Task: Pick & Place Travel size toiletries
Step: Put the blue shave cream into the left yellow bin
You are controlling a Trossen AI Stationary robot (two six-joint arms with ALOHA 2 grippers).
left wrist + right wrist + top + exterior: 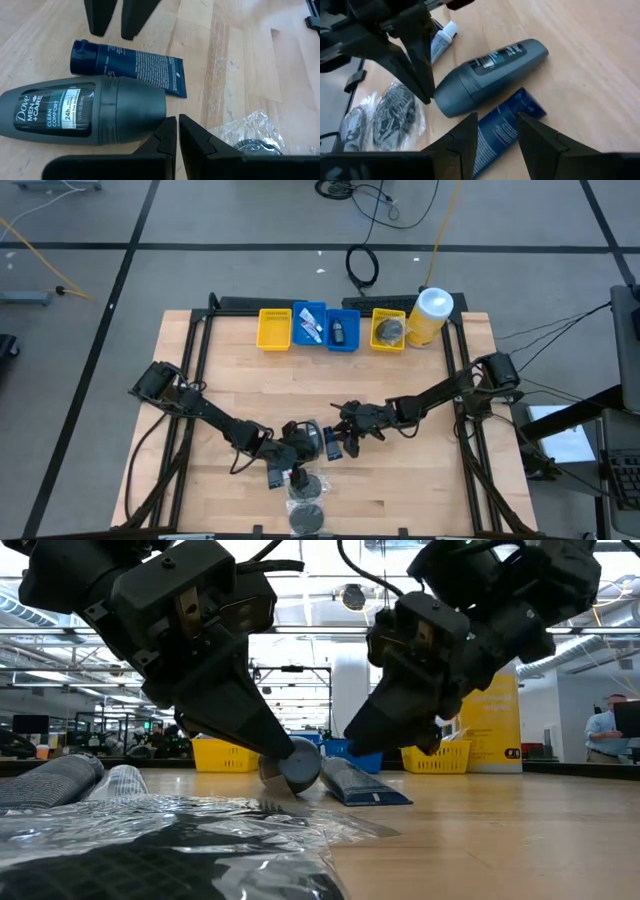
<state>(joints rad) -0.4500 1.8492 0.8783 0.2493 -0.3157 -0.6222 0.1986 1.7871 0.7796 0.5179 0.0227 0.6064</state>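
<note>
A dark grey Dove roll-on bottle (90, 112) lies on its side on the wooden table, and a dark blue tube (135, 65) lies flat beside it. My left gripper (176, 127) is shut, its tips at the bottle's rounded cap end (440, 100). My right gripper (495, 135) is open and hovers over the blue tube (502, 125), one finger on each side, apart from it. Two dark mesh puffs in clear wrap (305, 500) lie toward the near edge. A small white-capped tube (442, 40) lies beyond the bottle. My left gripper's shut fingertips (167, 125) stand right at the bottle's cap end (157, 107), slanting down from the table's left. I cannot tell whether they touch it. The bottle lies flat on the table.
Yellow bins (274, 328) (388, 328) and blue bins (325, 327) stand in a row at the far edge, with a big yellow canister (430, 315) to their right. The two grippers are close together at the table's middle front. Bare wood lies to the left and right.
</note>
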